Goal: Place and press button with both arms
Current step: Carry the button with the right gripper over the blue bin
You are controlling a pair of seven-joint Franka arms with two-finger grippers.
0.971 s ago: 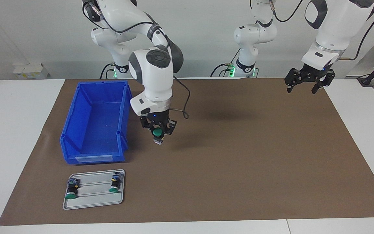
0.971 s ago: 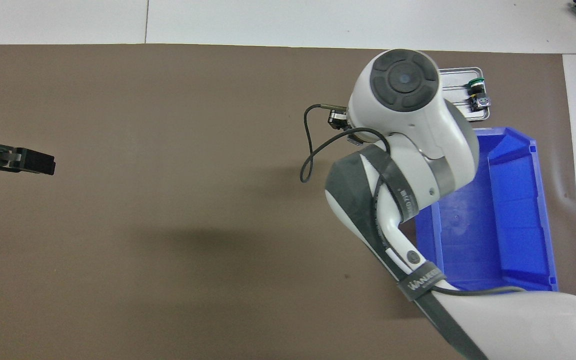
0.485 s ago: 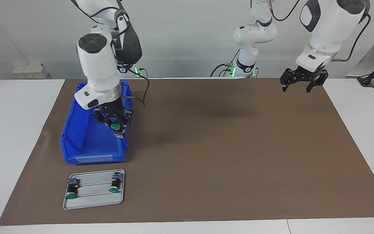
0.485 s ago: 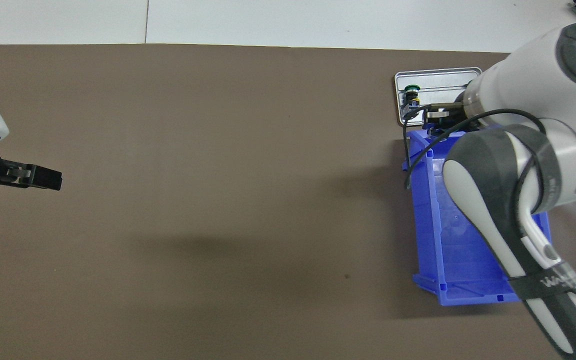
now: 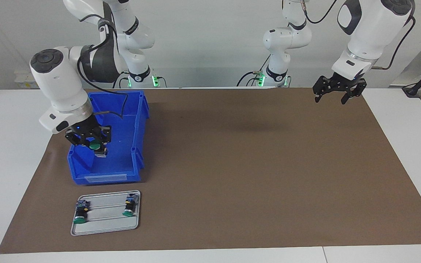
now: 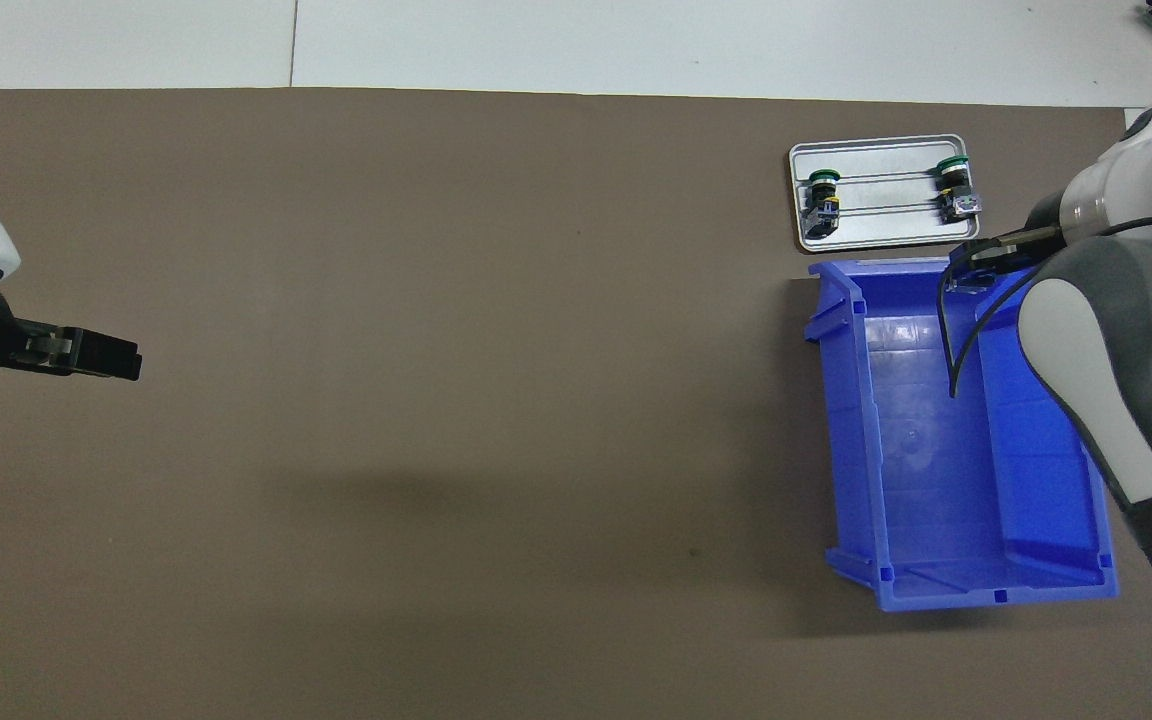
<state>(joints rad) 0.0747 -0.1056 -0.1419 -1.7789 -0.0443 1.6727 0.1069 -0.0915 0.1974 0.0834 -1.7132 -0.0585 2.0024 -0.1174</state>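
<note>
My right gripper [image 5: 97, 148] is shut on the button [image 5: 94, 145], whose green cap faces the camera in the facing view. It hangs over the inside of the blue bin [image 5: 139, 146], above the end farther from the robots. From overhead the right arm covers most of the button, and only a bit of the right gripper [image 6: 974, 268] shows at the blue bin's [image 6: 848, 420] rim. The left gripper [image 5: 336, 93] waits open and holds nothing, raised over the brown mat at the left arm's end. It also shows in the overhead view as the left gripper [image 6: 86, 355].
A grey tray [image 5: 104, 221] lies on the mat just farther from the robots than the bin, also seen as the tray [image 6: 881, 228]. Two more green-capped switches [image 5: 80, 213] [image 5: 129, 206] lie on it. White table borders the brown mat.
The right gripper carried the button from over the bare mat beside the bin, on the left arm's side, to over the bin. The left gripper drifted slightly.
</note>
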